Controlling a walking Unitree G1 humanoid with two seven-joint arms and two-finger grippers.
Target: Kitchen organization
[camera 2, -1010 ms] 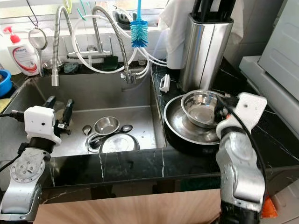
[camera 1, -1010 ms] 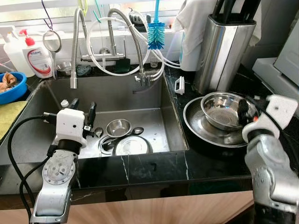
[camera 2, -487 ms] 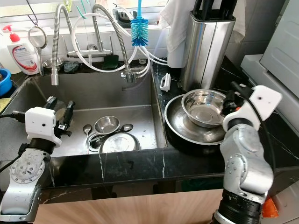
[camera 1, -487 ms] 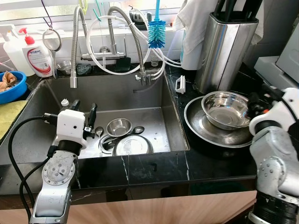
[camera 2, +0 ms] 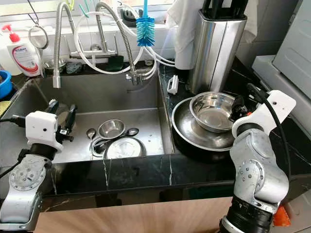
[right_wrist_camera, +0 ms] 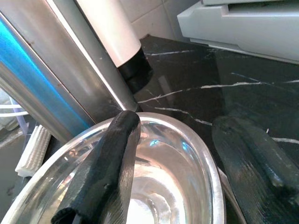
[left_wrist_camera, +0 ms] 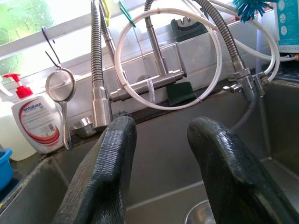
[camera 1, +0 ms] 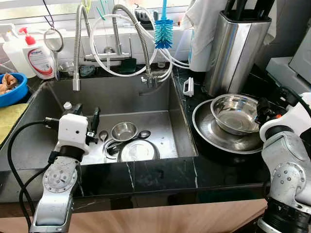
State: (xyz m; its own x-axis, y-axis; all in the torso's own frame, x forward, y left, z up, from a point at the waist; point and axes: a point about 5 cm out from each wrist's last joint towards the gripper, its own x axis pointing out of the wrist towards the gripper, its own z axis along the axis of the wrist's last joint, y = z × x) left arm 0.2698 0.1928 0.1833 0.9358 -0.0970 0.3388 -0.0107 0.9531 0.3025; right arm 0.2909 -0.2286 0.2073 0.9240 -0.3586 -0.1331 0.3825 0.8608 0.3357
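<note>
A steel bowl [camera 1: 235, 114] sits inside a wide steel plate [camera 1: 214, 138] on the black counter right of the sink. My right gripper [camera 1: 262, 109] is open at the bowl's right rim. In the right wrist view one finger [right_wrist_camera: 107, 163] lies over the bowl's inside and the other stays outside the rim. In the sink [camera 1: 121, 99] lie a small steel bowl [camera 1: 123, 131], a round plate [camera 1: 138, 151] and spoons [camera 1: 103, 136]. My left gripper [camera 1: 85, 114] hangs open and empty over the sink's left part.
A tall steel utensil holder [camera 1: 233, 48] stands behind the wide plate. Flexible taps [camera 1: 77, 48], white hoses and a blue brush [camera 1: 163, 34] hang over the sink's back. A soap bottle [camera 1: 39, 58] and a blue bowl [camera 1: 12, 90] stand at the left. A white appliance [camera 1: 286, 68] is at the right.
My right arm has shifted slightly, turning its gripper a little at the bowl's right rim. The left arm has not moved.
</note>
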